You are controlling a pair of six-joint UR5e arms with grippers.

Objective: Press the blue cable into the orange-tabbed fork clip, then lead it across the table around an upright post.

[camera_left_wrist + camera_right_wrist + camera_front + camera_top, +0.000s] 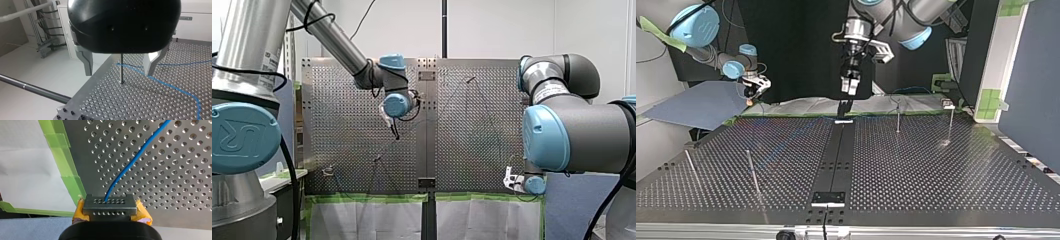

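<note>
The blue cable (130, 162) runs over the perforated table and ends between the yellow pads (143, 213) of my right gripper (110, 206), which is shut on it near the taped table edge. My left gripper (120, 71) hangs open above the table with nothing between its metal fingers (86, 62). Ahead of it stands a thin upright post (121, 67); the blue cable (172, 86) bends at this post and leads away in two strands. In the top view my left gripper (849, 85) is high over the far edge and my right gripper (754, 93) is at the far left. A small clip (948, 104) sits at the far right.
Several thin upright posts stand on the table (936, 190), among them one (897, 117) near the far edge and two (752, 172) at the top view's left. A dark centre strip (838, 150) splits the plate. Green tape (65, 162) lines the edge by my right gripper.
</note>
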